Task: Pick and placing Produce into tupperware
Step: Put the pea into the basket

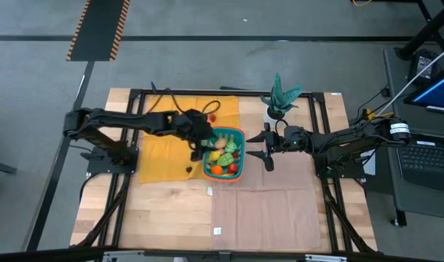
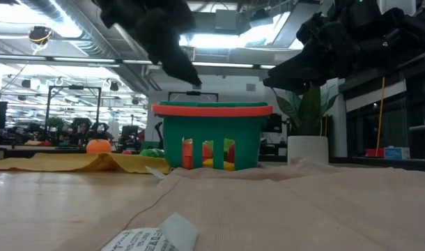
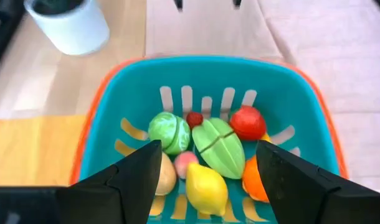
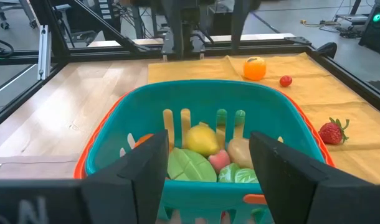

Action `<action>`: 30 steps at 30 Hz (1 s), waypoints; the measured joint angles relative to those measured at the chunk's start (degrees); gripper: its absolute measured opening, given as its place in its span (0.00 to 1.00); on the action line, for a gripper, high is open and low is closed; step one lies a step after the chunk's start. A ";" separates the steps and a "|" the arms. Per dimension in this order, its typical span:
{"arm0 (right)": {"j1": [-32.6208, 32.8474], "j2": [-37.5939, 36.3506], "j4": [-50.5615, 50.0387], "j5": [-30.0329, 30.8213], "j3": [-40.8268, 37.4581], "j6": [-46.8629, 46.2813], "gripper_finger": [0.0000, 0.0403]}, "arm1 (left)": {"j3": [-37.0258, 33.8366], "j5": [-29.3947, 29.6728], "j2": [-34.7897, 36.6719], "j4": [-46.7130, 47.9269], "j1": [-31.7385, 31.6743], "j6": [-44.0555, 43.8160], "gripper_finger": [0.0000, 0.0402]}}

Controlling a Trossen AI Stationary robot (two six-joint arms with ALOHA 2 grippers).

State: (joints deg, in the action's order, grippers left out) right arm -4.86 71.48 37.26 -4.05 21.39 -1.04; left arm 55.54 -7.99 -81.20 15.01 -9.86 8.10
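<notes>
The left gripper (image 3: 205, 180) hangs over the teal basket (image 1: 239, 134) at frame centre, fingers spread and empty (a piece seemingly just dropped among the fruit). Next it needs the strawberry (image 4: 332, 132) or orange (image 4: 254, 68) on the yellow cloth (image 1: 160, 160). The right gripper (image 4: 205, 180) waits alongside, fingers apart.

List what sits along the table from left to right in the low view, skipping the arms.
Orange fruit → green produce piece → teal basket → white plant pot.
</notes>
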 joint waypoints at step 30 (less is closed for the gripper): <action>0.00 0.00 0.98 0.02 0.02 -0.20 0.56 | -24.73 34.19 15.93 -6.71 12.82 -34.87 0.63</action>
State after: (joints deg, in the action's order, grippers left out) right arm -4.86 71.48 38.24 -4.03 21.41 -1.23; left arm 30.82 26.21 -65.28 8.29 2.95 -26.78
